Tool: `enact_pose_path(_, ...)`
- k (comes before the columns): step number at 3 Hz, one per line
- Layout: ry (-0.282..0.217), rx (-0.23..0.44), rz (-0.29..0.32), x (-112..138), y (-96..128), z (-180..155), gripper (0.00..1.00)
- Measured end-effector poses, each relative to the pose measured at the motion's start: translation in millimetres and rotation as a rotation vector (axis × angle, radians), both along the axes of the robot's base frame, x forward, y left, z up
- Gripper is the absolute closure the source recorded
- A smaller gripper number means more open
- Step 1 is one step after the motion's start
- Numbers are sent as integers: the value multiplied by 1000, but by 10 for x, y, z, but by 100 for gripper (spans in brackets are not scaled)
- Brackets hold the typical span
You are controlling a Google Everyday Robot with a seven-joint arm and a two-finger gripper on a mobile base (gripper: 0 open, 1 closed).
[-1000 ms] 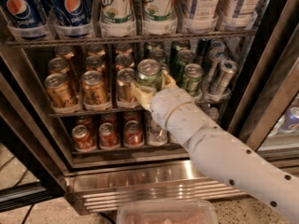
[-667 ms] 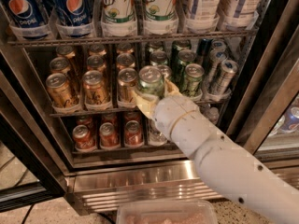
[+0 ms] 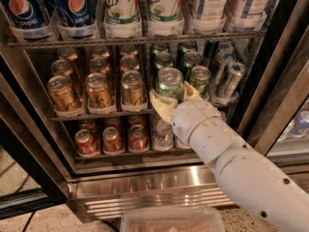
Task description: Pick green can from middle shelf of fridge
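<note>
The fridge (image 3: 145, 187) stands open in front of me, with its ribbed steel base panel low in the camera view. On the middle shelf (image 3: 104, 114), copper-gold cans fill the left lanes and green cans the middle ones. My gripper (image 3: 173, 99) is at the shelf's front, shut on the front green can (image 3: 170, 83). One cream finger (image 3: 161, 108) lies on the can's left and the other (image 3: 192, 92) on its right. The can is upright with its silver lid showing. More green cans (image 3: 199, 79) stand beside and behind it.
Copper-gold cans (image 3: 98, 90) stand left of the gripper and slim silver-blue cans (image 3: 231, 79) to its right. Large cans (image 3: 120, 6) fill the rack above. Red cans (image 3: 112, 140) and small water bottles (image 3: 163, 133) fill the rack below. The dark door frame (image 3: 282, 81) is on the right. A clear tray (image 3: 171, 220) is at the bottom.
The gripper and the green can in it have moved to the right and a little lower. The other cans have not moved.
</note>
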State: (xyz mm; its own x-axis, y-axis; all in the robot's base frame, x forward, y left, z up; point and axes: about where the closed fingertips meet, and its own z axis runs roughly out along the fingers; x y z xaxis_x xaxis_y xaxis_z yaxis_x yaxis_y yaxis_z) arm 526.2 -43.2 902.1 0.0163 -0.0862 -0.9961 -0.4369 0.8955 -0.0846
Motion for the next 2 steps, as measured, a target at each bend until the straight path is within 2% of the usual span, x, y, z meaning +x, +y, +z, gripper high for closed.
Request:
enact_pose_path(1, 42, 18, 61, -201, 131, -110, 100)
enact_pose_path(2, 58, 25, 92, -293, 204, -147, 100)
